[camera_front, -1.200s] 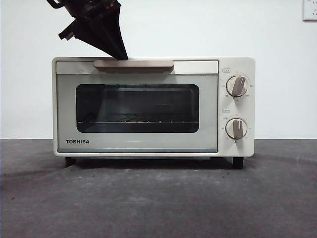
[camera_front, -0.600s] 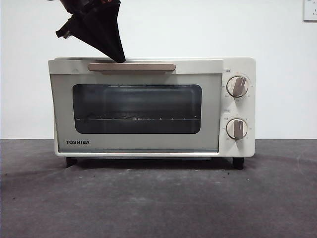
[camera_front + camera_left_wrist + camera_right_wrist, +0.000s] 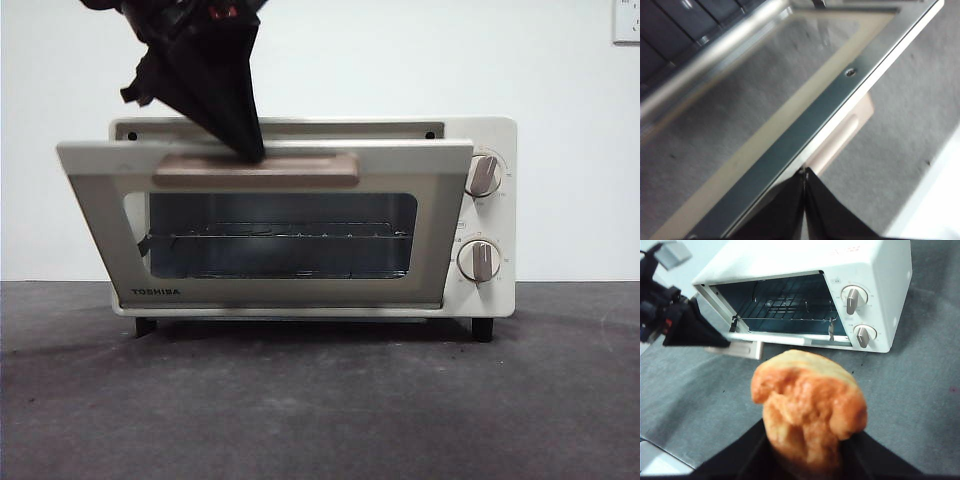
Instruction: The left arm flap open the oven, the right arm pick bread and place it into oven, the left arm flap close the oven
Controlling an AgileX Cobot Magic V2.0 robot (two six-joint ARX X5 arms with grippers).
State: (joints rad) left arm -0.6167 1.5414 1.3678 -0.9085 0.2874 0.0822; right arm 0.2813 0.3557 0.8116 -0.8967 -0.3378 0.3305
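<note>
The left gripper (image 3: 245, 145) is matte black, its jaws tapering to a narrow wedge, with small red marks near its base. The right gripper (image 3: 807, 460) shows matching black jaws.

One oven (image 3: 300, 225) with two knobs (image 3: 484, 176), one bread (image 3: 810, 407), and two grippers (image 3: 250, 150).

Plain white wall (image 3: 560, 60), socket plate (image 3: 626, 20) top corner; dark grey tabletop (image 3: 320, 400).
</note>
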